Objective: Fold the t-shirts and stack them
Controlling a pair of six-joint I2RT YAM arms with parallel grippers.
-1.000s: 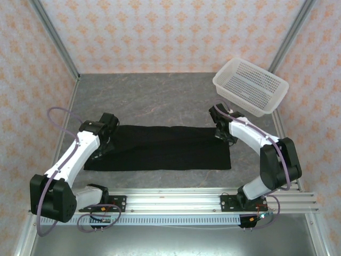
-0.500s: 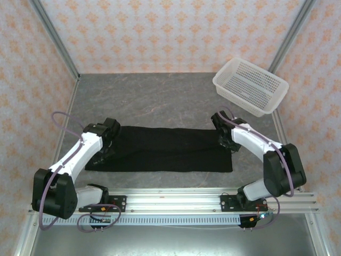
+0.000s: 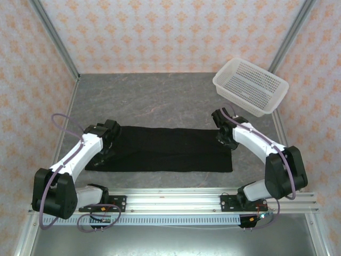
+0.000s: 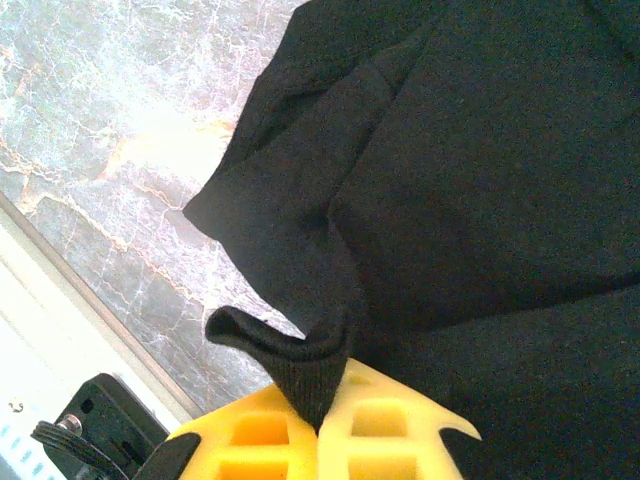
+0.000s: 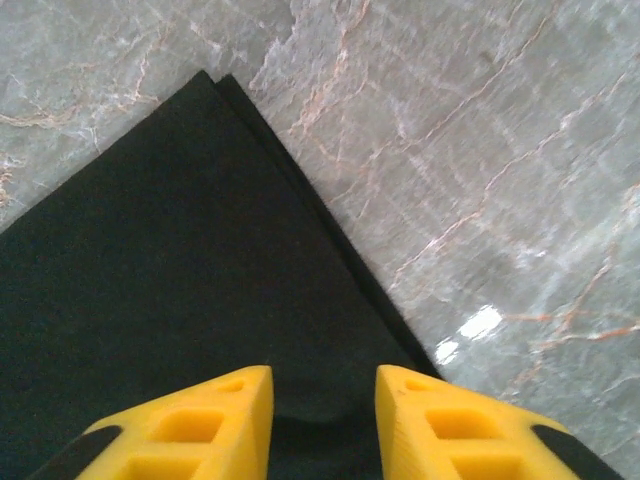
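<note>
Marble surface (image 3: 160, 96), black t-shirt (image 3: 165, 149) lying as long strip.
Left fingers (image 4: 385, 430) pinching end fabric, likely for next fold; right fingers (image 5: 215, 420) parted, empty, over far corner.

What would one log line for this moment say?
left pincer: shut on t-shirt edge | right pincer: open above t-shirt corner | t-shirt: folded, lying flat

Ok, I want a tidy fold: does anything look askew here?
The black cotton t-shirt is rumpled at its left end: a flap sticks out and a cloth ridge is pinched by the left gripper. Its right end lies flat.
</note>
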